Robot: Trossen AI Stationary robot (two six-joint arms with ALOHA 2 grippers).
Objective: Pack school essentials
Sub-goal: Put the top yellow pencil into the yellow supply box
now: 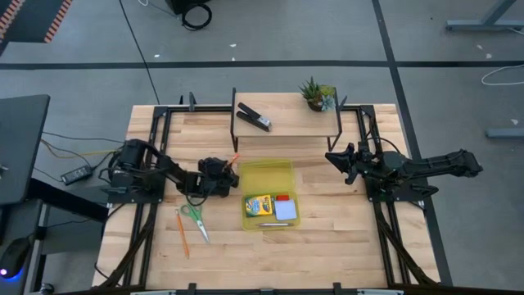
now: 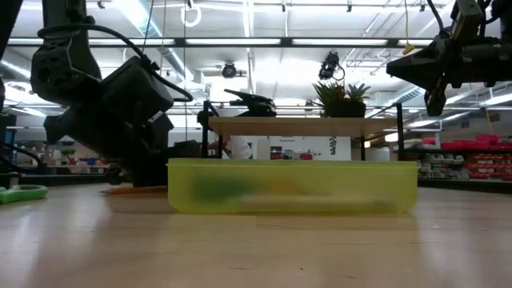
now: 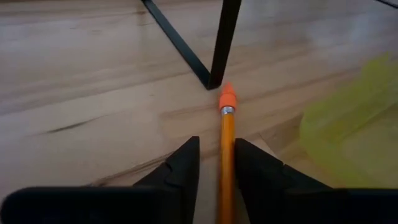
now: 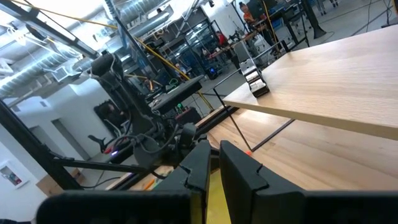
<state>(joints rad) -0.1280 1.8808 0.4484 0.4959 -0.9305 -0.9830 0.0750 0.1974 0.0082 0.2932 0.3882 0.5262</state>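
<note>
So it's a light wood butcher-block table (image 1: 327, 238). Dead center sits a yellow-green translucent tray (image 1: 268, 170). At about 8 o'clock from it, green-handled scissors (image 1: 195, 220) lie flat, with an orange pencil (image 1: 182, 233) just beside them toward the outer edge. Another orange pencil (image 3: 227, 149) lies at 9–10 o'clock, near the tray's corner. A small raised wooden shelf (image 1: 286, 119) stands on black legs at 12 o'clock.

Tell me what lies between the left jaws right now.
An orange pencil lies on the wood between the left gripper's jaws, eraser end forward; the left wrist view shows it.
</note>
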